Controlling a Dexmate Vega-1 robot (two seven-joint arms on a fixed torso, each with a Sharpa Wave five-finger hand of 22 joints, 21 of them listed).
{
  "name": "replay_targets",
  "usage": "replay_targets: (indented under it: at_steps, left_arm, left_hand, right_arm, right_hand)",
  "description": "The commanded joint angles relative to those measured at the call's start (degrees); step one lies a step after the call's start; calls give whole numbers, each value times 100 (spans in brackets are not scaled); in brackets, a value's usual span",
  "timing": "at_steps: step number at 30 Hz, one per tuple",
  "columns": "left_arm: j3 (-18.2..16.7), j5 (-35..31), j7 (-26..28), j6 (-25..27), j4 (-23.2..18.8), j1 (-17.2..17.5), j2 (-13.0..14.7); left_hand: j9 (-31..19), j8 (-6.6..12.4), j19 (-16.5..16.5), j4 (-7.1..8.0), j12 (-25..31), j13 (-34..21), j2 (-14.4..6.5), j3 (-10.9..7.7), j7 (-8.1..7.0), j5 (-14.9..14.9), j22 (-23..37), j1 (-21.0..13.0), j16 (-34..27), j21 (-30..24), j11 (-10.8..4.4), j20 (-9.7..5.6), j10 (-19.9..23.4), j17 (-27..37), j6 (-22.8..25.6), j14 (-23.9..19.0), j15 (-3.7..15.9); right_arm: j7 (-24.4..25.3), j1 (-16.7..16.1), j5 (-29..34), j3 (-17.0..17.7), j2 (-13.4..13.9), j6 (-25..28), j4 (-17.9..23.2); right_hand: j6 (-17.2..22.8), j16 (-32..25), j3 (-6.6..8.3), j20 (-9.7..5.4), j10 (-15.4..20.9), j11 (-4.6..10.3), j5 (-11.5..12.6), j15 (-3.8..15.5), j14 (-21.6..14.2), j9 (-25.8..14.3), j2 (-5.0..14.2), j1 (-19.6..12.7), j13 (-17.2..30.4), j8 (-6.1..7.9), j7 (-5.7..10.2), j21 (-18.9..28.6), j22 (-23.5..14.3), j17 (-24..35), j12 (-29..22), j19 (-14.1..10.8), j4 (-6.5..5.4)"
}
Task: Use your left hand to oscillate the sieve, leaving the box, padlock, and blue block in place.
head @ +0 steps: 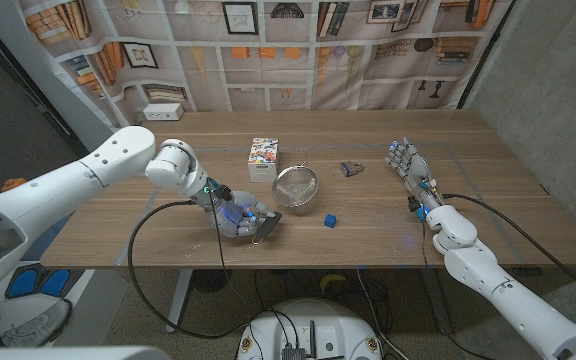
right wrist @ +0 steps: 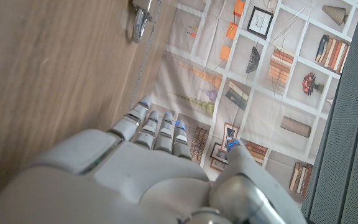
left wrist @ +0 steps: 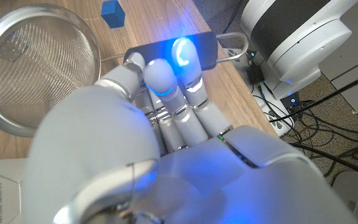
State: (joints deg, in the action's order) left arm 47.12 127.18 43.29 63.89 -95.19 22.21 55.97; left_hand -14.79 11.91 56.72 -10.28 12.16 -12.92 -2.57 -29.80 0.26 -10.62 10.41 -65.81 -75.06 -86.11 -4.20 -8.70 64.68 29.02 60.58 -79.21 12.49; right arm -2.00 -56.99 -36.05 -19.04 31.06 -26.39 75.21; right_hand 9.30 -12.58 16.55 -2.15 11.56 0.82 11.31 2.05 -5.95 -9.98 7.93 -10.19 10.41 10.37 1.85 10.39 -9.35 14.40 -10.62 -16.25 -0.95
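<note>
left hand (head: pixel 236 218): mine, near the table's front edge, fingers (left wrist: pixel 166 87) wrapped on the sieve's black handle (left wrist: pixel 194 53); blue glow on the fingertips in the left wrist view.
sieve (head: pixel 300 186): round metal mesh bowl just beyond and to the right of my left fingers, held up above the table; handle runs back into my grip. Handle's wire loop end pokes out past the fingers.
blue block (head: pixel 330 220): small cube on the table, right of my left fingers, near the sieve bowl but apart from it.
box (head: pixel 262 158): white printed carton, upright, beyond my left fingers, just left of the sieve bowl; touching or not, cannot tell.
padlock (head: pixel 350 168): lying on the wood, beyond and right of the sieve, between it and my right hand; well apart from my left fingers.
right hand (head: pixel 411 167): mine, on the right side of the table, fingers straight and close together, nothing in them, pointing toward the far edge.
table (head: pixel 488 200): wooden, carries everything but the sieve.
backdrop (head: pixel 298 50): printed bookshelf cloth behind the table.
</note>
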Motion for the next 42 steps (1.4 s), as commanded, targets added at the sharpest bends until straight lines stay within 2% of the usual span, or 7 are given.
replay_targets:
  at_steps: [1,9,21,42]
  left_arm:
    - [73,125,68,-113,-40,-35,-9]
    - [-96,-416,-188,-150,-137,-15,-86]
    - [-383,-1069,-662,-54,-76,-1,-310]
    - [-918,-2193,-1411,96,-93,48,-660]
  left_hand:
    - [-20,29,19,9,27,-78,4,-31,101,-38,2,-48,-25,-49,-606,-374,668,8,94,-12,15]
    - [-27,27,-5,15,4,-83,2,-25,71,-33,2,-36,6,-40,-578,-371,620,-47,83,2,15]
    - [-31,33,-38,18,-12,-78,-11,-33,70,-23,4,-16,-6,-35,-615,-370,593,-24,83,1,14]
    - [-36,44,-74,14,-14,-85,-4,-35,46,-9,6,0,35,-44,-589,-370,574,-62,77,17,16]
  right_arm:
    - [-61,5,-35,16,4,-19,-47]
    - [-100,50,-43,2,-11,-11,-106]
    - [-105,59,-38,0,4,8,-99]
    - [-131,150,-17,-35,-41,4,-190]
  right_hand:
    - [66,-14,46,-35,23,-8,28,7,-28,-14,-13,41,18,42,12,26,-15,3,-29,-19,22]
    - [65,-15,53,-36,24,-1,27,13,-20,-14,-13,46,18,41,9,26,-15,5,-29,-17,30]
    - [66,-20,62,-36,25,-2,25,4,-23,-14,-14,54,18,40,12,27,-15,7,-30,-21,39]
    - [66,-26,78,-41,24,-5,23,10,-16,-14,-13,70,18,39,13,27,-15,14,-29,-22,59]
